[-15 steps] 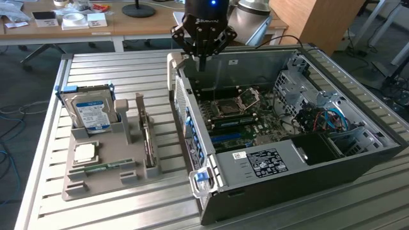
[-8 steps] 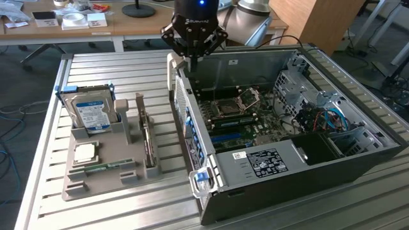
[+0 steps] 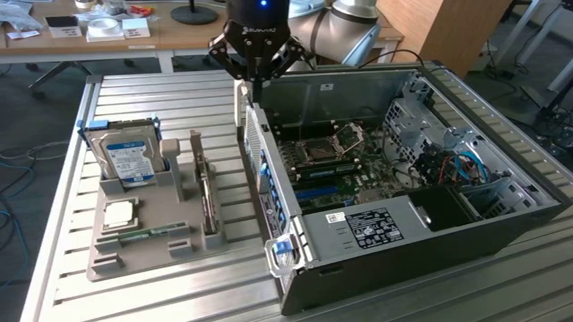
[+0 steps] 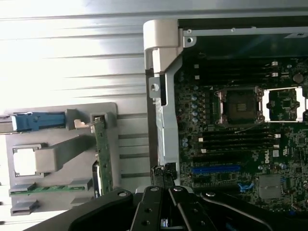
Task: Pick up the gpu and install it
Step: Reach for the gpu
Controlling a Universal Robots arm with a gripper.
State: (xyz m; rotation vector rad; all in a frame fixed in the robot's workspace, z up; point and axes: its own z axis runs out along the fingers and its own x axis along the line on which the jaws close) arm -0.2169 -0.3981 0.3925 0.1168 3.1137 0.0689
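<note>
While the end effector [image 3: 252, 84] hovers closed, the gpu [image 3: 209, 198] stands apart.

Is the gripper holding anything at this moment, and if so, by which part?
Nothing is held. The gripper is shut on empty air over the edge of the computer case, and the gpu stands untouched in the grey rack.

black linkage jaws, silver-grey arm [image 3: 347, 25]

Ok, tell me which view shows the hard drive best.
The exterior view: the hard drive stands upright in the grey tray, its blue-and-white label facing the camera. The wrist view catches its blue-railed top edge, seen from above.
</note>
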